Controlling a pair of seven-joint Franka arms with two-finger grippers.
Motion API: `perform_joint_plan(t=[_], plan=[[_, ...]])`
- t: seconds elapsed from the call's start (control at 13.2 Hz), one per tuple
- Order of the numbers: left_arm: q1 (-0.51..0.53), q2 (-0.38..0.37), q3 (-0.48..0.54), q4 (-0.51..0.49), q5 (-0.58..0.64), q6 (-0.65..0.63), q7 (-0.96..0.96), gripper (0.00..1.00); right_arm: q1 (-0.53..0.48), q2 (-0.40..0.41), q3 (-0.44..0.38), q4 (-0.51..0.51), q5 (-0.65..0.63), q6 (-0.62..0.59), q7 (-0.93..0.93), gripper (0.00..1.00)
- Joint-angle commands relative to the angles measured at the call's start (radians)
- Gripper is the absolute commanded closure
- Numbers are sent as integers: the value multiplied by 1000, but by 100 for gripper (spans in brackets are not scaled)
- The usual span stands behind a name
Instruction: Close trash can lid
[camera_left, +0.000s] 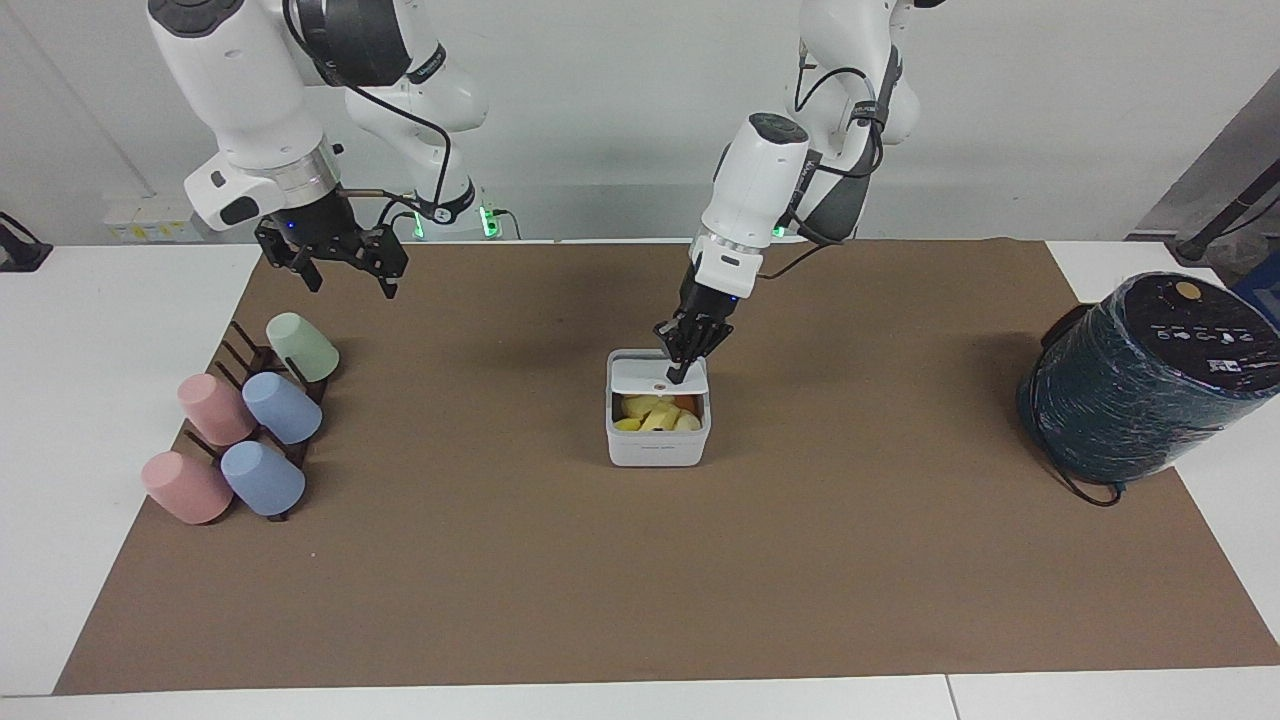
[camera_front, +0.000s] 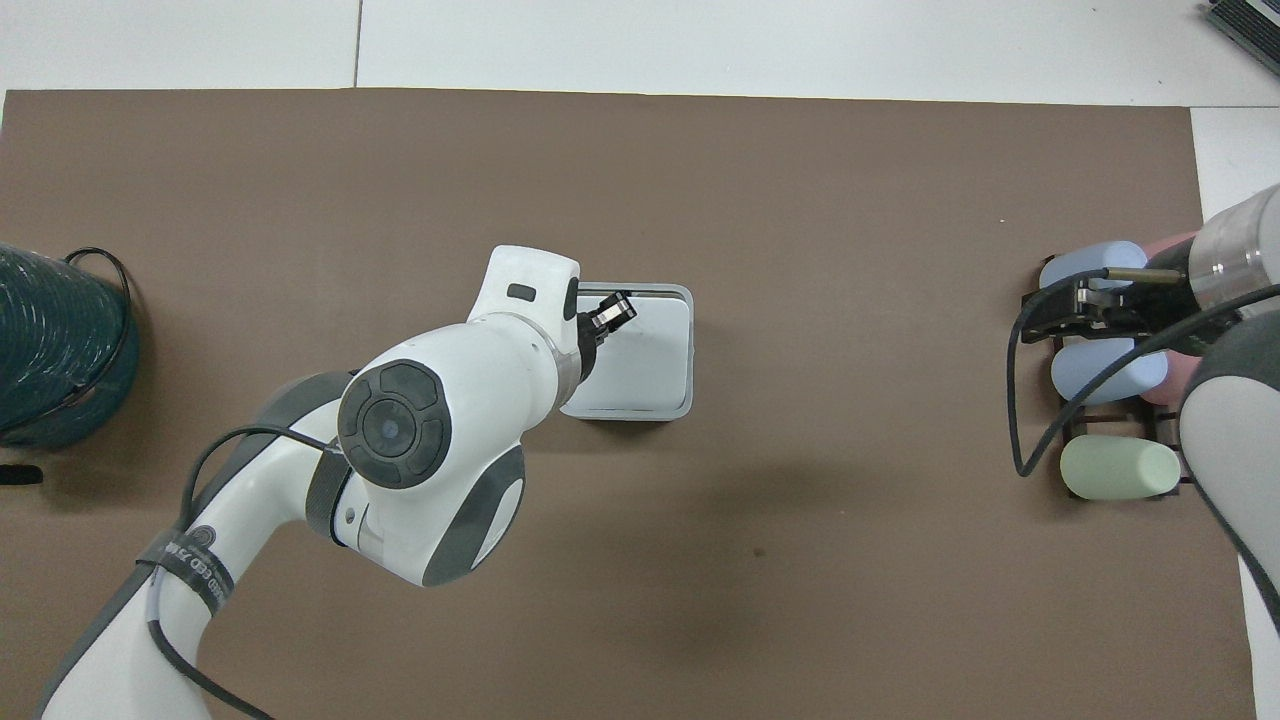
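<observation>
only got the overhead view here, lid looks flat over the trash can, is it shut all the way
observer: not yet. In the facing view the lid is tilted, with its free edge raised above the rim of the trash can. Yellow pieces show in the gap.
operator: is the left gripper actually touching it
observer: yes, the tip of the left gripper rests on the lid's top.
operator: right arm anywhere close
observer: no, the right gripper waits, open, up over the mat's edge by the cup rack, at the right arm's end of the table.
</observation>
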Motion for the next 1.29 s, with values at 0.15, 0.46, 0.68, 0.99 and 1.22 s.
perform_joint_plan(t=[0.15, 0.46, 0.68, 0.99, 1.22], plan=[[8, 78, -3, 4, -17, 98, -1, 97, -11, -20, 0, -22, 22, 6, -28, 0], [8, 104, -3, 7, -17, 111, 3, 97, -11, -20, 0, -22, 22, 5, -28, 0], [3, 142, -3, 7, -15, 134, 6, 97, -11, -20, 0, -22, 22, 6, -28, 0], [-1, 185, -3, 38, -13, 145, 5, 97, -11, -20, 0, -22, 22, 6, -28, 0], [9, 176, 0, 122, -13, 7, 6, 97, -11, -20, 0, -22, 22, 6, -28, 0]])
